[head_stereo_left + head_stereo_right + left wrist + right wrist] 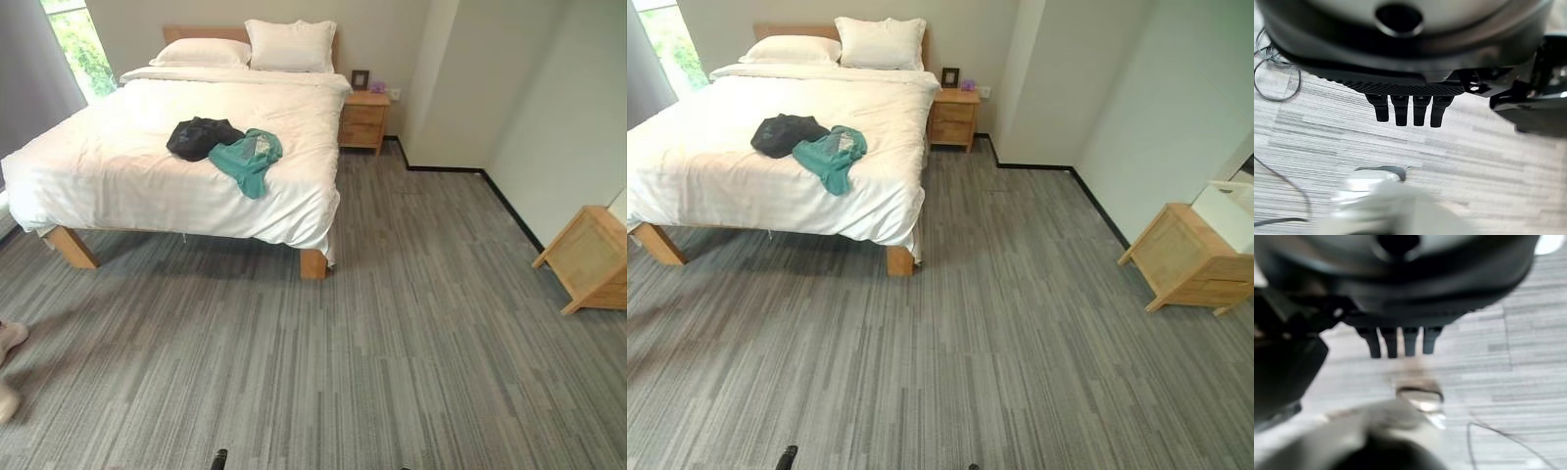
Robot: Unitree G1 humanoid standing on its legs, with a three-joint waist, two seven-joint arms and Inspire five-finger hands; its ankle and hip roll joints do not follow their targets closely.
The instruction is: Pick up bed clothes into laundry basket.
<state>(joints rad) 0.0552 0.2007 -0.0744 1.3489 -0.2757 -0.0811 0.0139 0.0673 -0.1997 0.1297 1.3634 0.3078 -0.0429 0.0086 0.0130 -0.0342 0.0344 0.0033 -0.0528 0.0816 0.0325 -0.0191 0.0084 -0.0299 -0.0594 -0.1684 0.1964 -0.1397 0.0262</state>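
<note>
Lying on the white bed point(118, 176) are 2 garments, and both are not yet touched: a black garment point(201, 137) bunched in a heap, and a teal garment point(247, 159) just beside it on the side toward the foot of the bed, the 2 touching or slightly overlapping where they meet. They rest near the middle of the duvet, closer to the edge that faces the open floor. At the head of the bed stand 2 white pillows point(289, 44), and a wooden nightstand point(364, 119) is next to the bed by the wall.

By my judgement the task is at its very beginning. Nothing is picked up, and the robot is well apart from the bed, with a wide stretch of grey striped carpet point(392, 333) between. At the right side of the room a light wooden cabinet point(1187, 257) stands against the wall with something white point(1232, 213) on its top; I cannot tell if this is the laundry basket.

The left hand point(1408, 108) hangs over the carpet in its own wrist view, its fingers straight, side by side, and holding nothing. The right hand point(1400, 340) shows the same in its wrist view: fingers straight, close together, empty.

What is left is almost everything: to approach the bed, to take the black and the teal garment, to find the basket and to put both pieces inside.
</note>
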